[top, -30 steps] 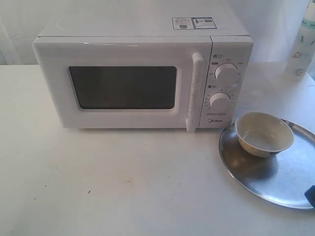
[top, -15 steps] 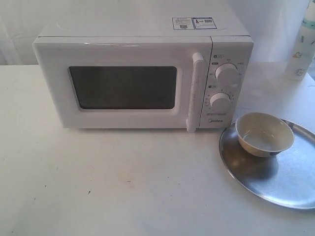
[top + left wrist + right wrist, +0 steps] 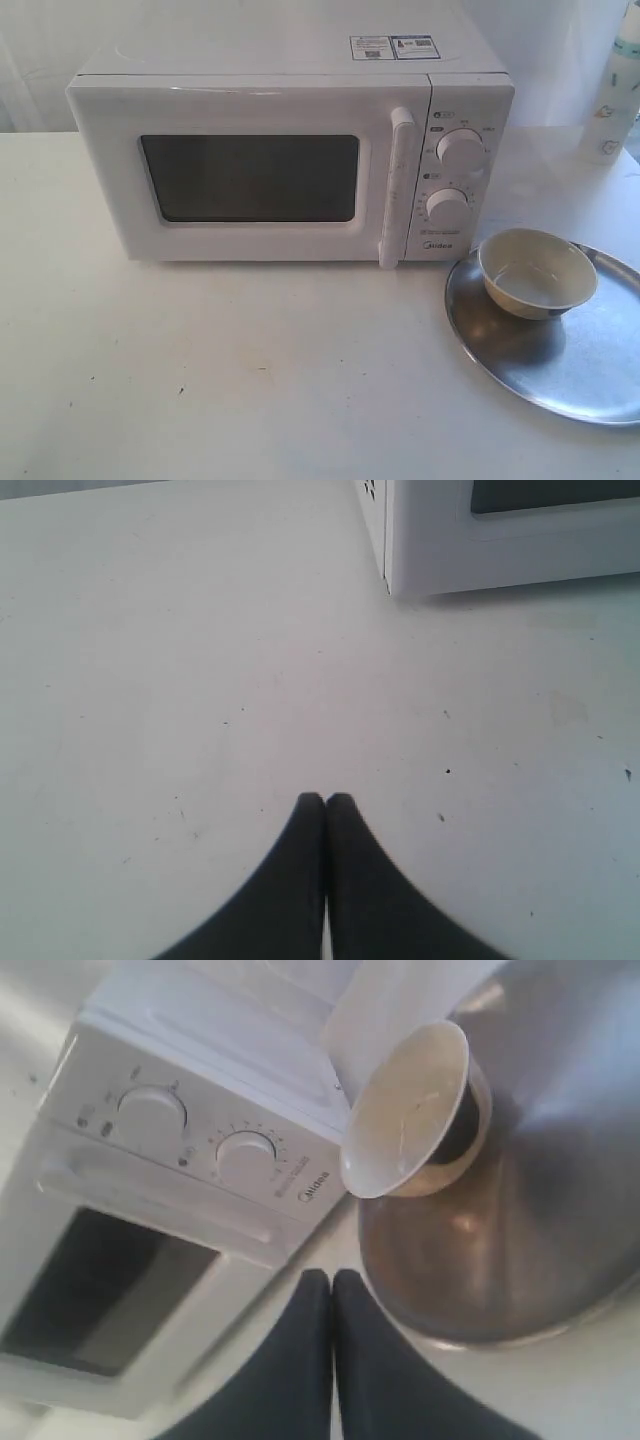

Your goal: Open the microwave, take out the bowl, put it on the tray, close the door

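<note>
I see the bowl (image 3: 537,272) standing upright on the tray (image 3: 560,370), on the part nearest the microwave (image 3: 290,60). It looks empty, though the glare on its pale inside leaves me unsure. The door (image 3: 250,180) sits flush, and its window is too dark to see through. My left gripper (image 3: 325,802) hangs over the table (image 3: 200,380) with its fingers pressed together on nothing. The right gripper (image 3: 332,1278), near the tray's rim, is the same.

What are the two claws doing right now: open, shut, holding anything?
Left gripper: closed, holding nothing.
Right gripper: closed, holding nothing.
</note>
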You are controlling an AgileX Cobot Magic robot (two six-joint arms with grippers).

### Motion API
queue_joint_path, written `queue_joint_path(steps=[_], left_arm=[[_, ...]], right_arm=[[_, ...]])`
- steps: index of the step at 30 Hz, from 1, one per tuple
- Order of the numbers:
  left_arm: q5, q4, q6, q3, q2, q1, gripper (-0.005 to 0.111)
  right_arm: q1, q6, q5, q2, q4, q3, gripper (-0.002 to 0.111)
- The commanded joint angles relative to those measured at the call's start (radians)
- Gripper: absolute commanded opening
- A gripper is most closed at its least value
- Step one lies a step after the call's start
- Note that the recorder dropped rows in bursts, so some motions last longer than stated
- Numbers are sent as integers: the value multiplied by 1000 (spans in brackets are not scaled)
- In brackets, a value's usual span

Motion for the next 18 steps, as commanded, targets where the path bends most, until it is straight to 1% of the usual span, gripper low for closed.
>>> queue_joint_path(steps=[1, 2, 6, 10, 12, 18], left_arm=[[3, -8, 0, -3, -2, -5, 0], [3, -8, 0, -3, -2, -5, 0], [3, -8, 0, -3, -2, -5, 0], [3, -8, 0, -3, -2, -5, 0], [3, -8, 0, -3, -2, -5, 0], [3, -8, 0, -3, -2, -5, 0]], right_arm=[[-54, -587, -21, -6, 66, 1, 0], [-76, -651, -21, -6, 92, 1, 0], [-139, -721, -30, -6, 106, 1, 0], [-144, -940, -35, -6, 83, 1, 0], [-144, -972, -35, -6, 46, 1, 0], [-144, -980, -35, -6, -46, 1, 0]])
